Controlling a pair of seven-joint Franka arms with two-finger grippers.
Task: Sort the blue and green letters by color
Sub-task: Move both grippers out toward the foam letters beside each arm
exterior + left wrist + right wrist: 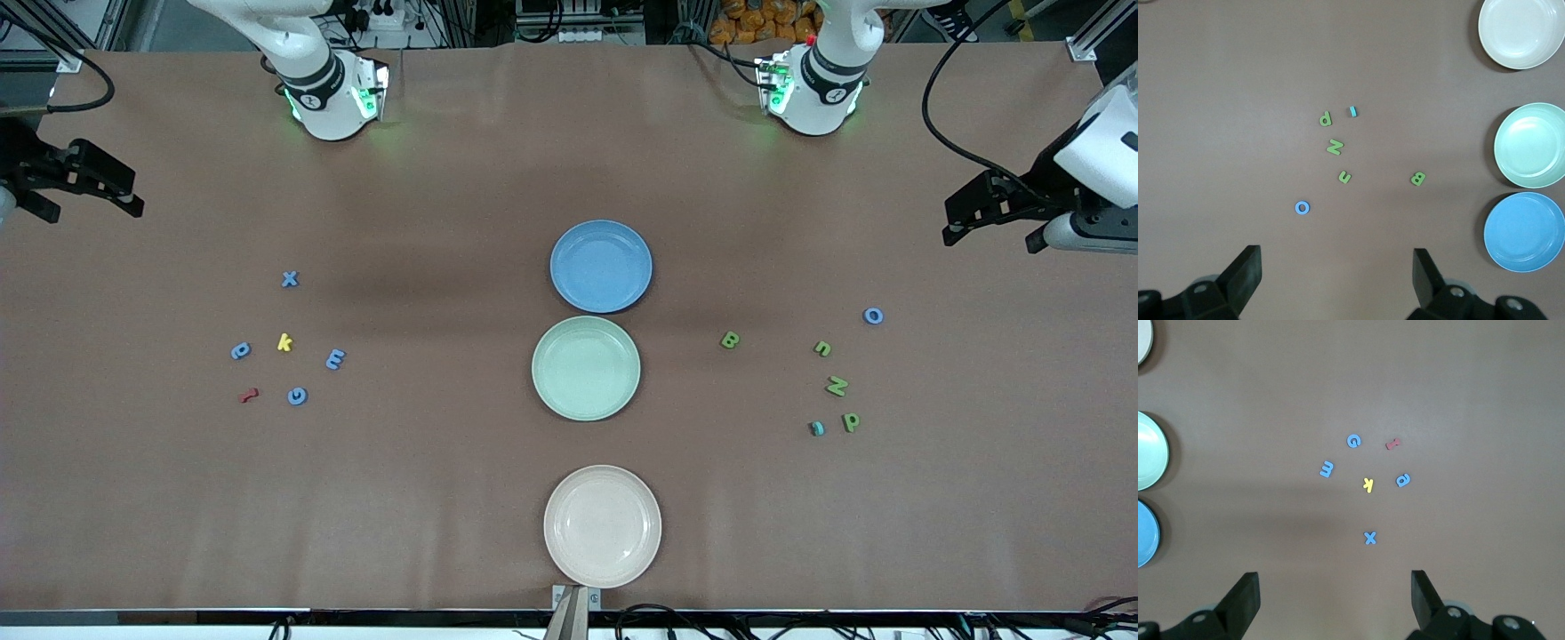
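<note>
Brown counter (444, 498), three plates lined down middle as drop targets. From green plate (586, 367): blue plate (601, 266) just farther from front camera. I see blue letters (290, 279) mostly toward right arm's end, green letters (836, 386) toward left arm's end; one small piece beside p possibly teal. Left end effector (987, 212) and right end effector (76, 187) parked over counter ends, fingers apart, empty, waiting.

I see three plates (601, 267) lined up mid-tabletop (444, 498), one nearest the bases, one nearest the front camera, one letter cluster (289, 342) lying toward the right arm's end, the other cluster (831, 373) toward the left arm's end.
</note>
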